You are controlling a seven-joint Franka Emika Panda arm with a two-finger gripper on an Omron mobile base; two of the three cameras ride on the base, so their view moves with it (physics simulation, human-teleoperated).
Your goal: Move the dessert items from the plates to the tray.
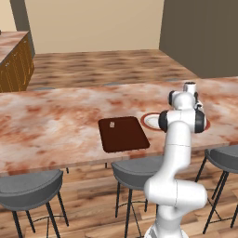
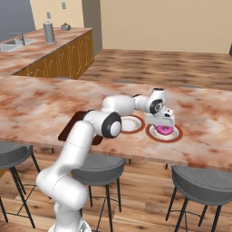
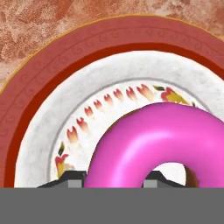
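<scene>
1. The donut point(image 3: 144, 144) was glossy magenta-pink.
2. Its plate point(image 3: 52, 118) was white, with a reddish-brown rim bearing a faint scroll pattern and a ring of small red and yellow motifs.
3. The tray point(image 1: 123, 134) was dark brown; the lump point(image 1: 112, 124) on it was pale tan.
4. The countertop point(image 1: 51, 121) was marbled pink, rust and cream.
5. The stools point(image 1: 28, 188) were grey with dark legs.

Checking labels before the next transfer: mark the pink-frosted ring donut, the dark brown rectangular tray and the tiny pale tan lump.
Pink-frosted ring donut point(image 3: 131, 144): hand view, frosted upper left of ring.
Dark brown rectangular tray point(image 1: 124, 137): left base view, bare middle.
Tiny pale tan lump point(image 1: 112, 124): left base view, its top.
</scene>
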